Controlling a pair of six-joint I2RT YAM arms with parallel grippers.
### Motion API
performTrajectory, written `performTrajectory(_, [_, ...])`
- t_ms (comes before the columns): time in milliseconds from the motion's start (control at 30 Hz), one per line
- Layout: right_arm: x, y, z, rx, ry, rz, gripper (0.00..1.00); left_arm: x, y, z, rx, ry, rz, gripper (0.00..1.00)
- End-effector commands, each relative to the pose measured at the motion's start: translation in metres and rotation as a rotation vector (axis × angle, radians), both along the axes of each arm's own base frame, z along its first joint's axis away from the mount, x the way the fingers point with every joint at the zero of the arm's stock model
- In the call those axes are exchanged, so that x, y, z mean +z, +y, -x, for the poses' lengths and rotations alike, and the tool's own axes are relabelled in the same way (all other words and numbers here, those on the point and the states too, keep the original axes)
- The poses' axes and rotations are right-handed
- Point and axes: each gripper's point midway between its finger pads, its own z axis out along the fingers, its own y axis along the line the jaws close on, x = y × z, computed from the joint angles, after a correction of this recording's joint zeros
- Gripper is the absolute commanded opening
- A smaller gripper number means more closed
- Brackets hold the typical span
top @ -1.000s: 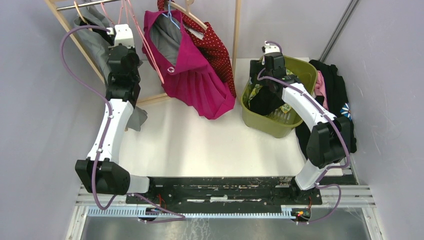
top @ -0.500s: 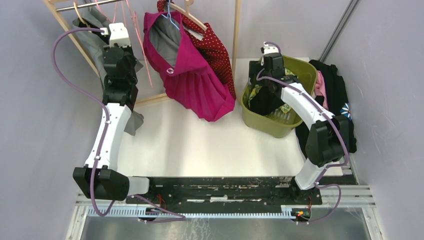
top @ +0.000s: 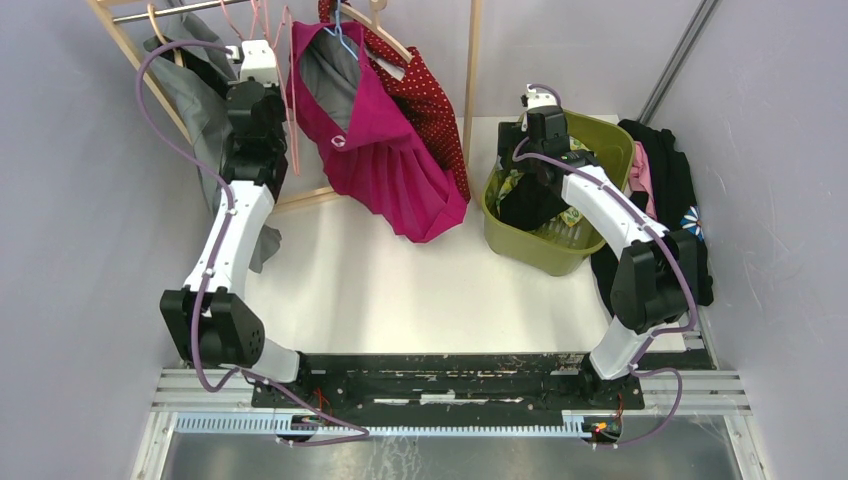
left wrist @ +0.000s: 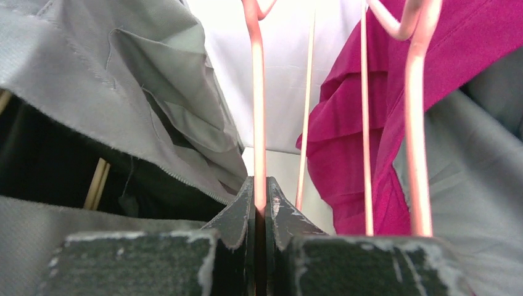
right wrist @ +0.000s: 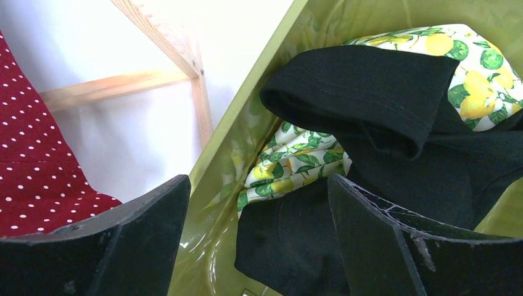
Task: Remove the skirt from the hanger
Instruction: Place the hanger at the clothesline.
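Note:
My left gripper [left wrist: 259, 185] is shut on the wire of a bare pink hanger [left wrist: 258, 111], held up by the rail between a grey garment [left wrist: 123, 80] and a magenta pleated skirt [left wrist: 345, 142]. In the top view the pink hanger [top: 291, 110] hangs beside the magenta skirt [top: 385, 150], which is on a blue hanger. My right gripper [right wrist: 259, 185] is open and empty over the green basket [right wrist: 247, 123], just above a black garment [right wrist: 370, 98] that lies in it on lemon-print cloth [right wrist: 290, 160].
A wooden rack [top: 473, 70] stands at the back with a red polka-dot garment [top: 435, 90] and the grey garment [top: 205, 100] on it. The green basket [top: 600, 135] sits at the right. Dark clothes [top: 670, 190] are piled beyond it.
My left arm has moved slightly right, still holding the pink hanger at the rail next to the magenta skirt. The right arm has not moved.

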Motion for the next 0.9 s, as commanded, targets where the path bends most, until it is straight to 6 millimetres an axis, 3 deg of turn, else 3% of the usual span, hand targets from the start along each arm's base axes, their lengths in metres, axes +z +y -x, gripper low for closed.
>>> performTrajectory(0, [0.012, 0.001, -0.006, 0.006, -0.051, 0.000, 0.88, 0.036, 0.000, -0.007, -0.009, -0.116, 0.014, 0.03])
performTrajectory(300, [0.008, 0.001, -0.006, 0.004, -0.042, 0.001, 0.88, -0.011, 0.013, -0.004, 0.023, -0.021, 0.051, 0.03])
performTrajectory(367, [0.007, 0.000, -0.005, 0.003, -0.039, 0.003, 0.88, -0.012, 0.016, 0.001, 0.035, -0.013, 0.051, 0.10])
performTrajectory(433, [0.006, 0.000, -0.004, 0.005, -0.038, 0.005, 0.88, -0.008, 0.020, 0.006, 0.048, -0.020, 0.051, 0.27])
performTrajectory(567, [0.007, 0.001, -0.003, 0.006, -0.041, -0.002, 0.88, 0.005, 0.020, 0.015, 0.049, -0.044, 0.050, 0.44])
performTrajectory(867, [0.007, 0.004, 0.001, 0.015, -0.040, -0.027, 0.88, 0.041, 0.006, 0.048, -0.038, -0.111, 0.083, 0.62])
